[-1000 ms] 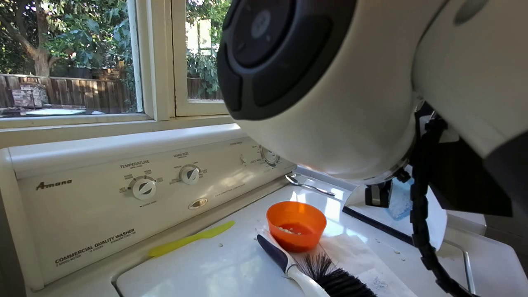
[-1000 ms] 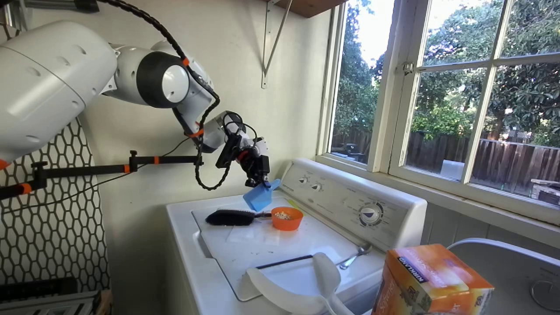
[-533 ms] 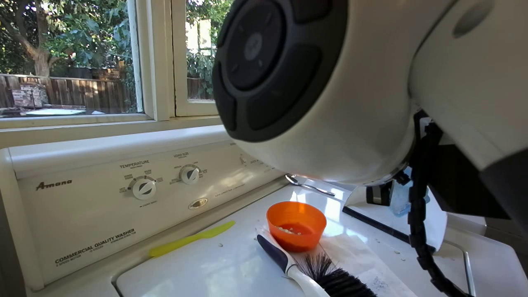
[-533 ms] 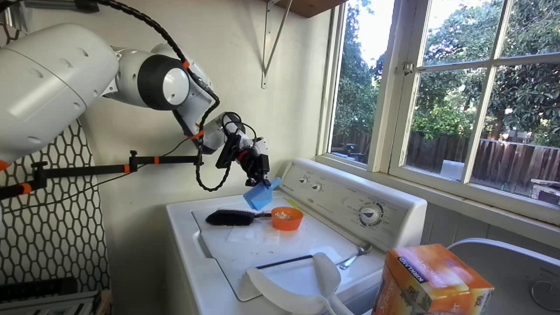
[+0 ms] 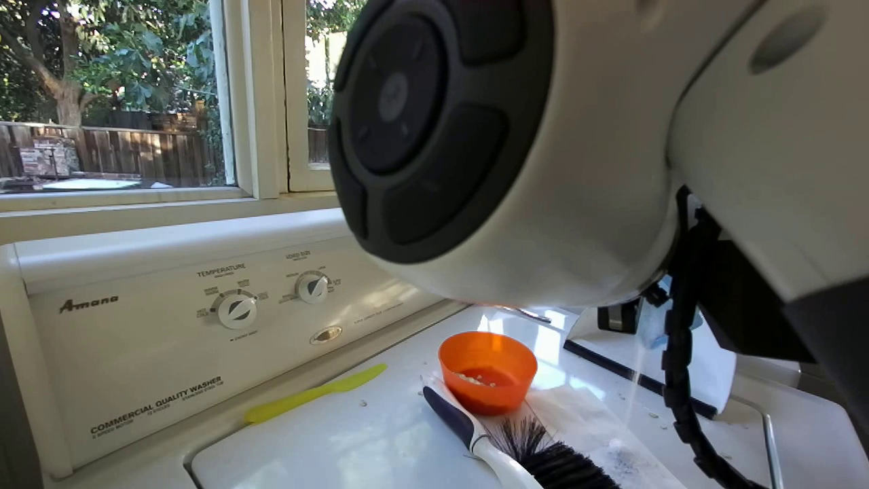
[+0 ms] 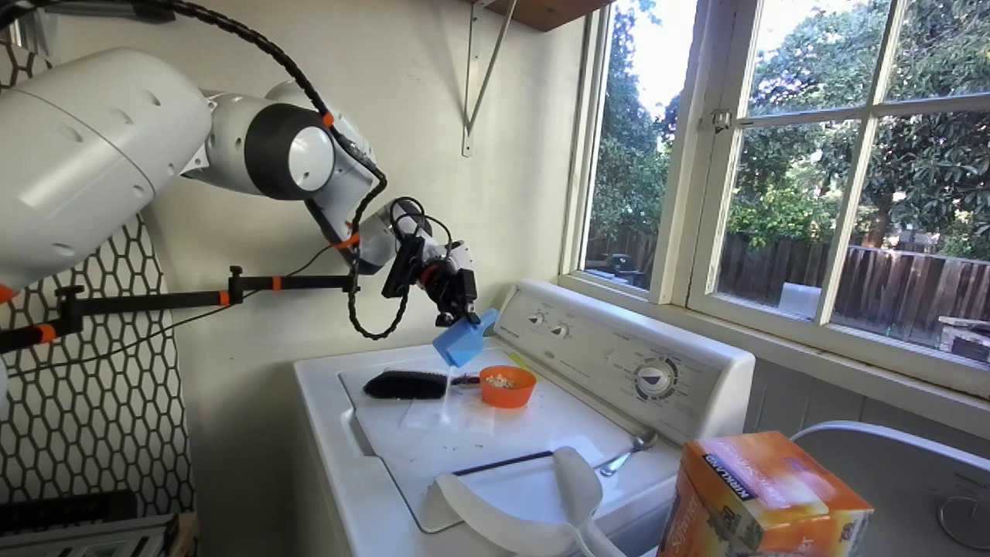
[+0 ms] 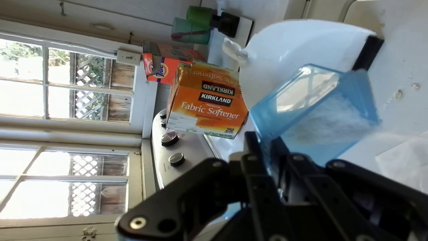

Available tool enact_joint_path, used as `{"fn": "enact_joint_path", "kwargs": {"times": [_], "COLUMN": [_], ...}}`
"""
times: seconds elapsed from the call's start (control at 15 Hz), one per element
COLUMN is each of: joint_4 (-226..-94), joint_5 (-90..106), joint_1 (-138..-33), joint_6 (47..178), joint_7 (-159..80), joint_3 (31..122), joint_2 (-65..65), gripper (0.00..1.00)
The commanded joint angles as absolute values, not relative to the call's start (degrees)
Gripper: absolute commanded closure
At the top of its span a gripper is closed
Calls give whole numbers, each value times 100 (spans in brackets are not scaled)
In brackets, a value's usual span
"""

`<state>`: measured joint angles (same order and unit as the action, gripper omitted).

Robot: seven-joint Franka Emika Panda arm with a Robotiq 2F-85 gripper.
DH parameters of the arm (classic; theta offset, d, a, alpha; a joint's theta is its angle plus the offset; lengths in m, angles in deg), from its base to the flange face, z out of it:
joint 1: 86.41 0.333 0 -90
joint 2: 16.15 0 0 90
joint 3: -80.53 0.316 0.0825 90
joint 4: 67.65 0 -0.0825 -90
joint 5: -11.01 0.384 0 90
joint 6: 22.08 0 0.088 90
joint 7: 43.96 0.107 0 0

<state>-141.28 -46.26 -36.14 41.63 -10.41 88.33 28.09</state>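
The end effector point(image 7: 265, 142) clamps the blue scoop point(image 6: 461, 343), tilted above the washer point(image 6: 518, 433). White powder point(image 7: 337, 120) spills out. In an exterior view, orange bowl point(image 6: 507, 393): 4 o'clock from scoop; brush point(image 6: 406, 384): 8 o'clock.

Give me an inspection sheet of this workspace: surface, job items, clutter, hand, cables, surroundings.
Surface: white washer lid, with pale crumbs and paper lying on it.
Job's things: blue scoop, tilted above the white washer lid, white powder seen in it; a faint pale streak below may be powder falling.
Clutter: orange bowl with pale bits inside; brush next to it; white dustpan; spoon; yellow-green utensil.
Hand: closed on the blue scoop.
Cables: black cable looping down beside the arm.
Surroundings: fabric softener box nearby; window.
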Motion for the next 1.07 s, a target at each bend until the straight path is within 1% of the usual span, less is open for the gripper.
{"fn": "enact_joint_path", "kwargs": {"times": [0.0,1.0], "joint_4": [-13860,-13736], "joint_5": [-4792,-4840], "joint_1": [-3508,-3518], "joint_6": [3956,3989], "joint_7": [-1219,-1260], "joint_3": [8774,8736], "joint_2": [3012,3077], "gripper": [97,97]}}
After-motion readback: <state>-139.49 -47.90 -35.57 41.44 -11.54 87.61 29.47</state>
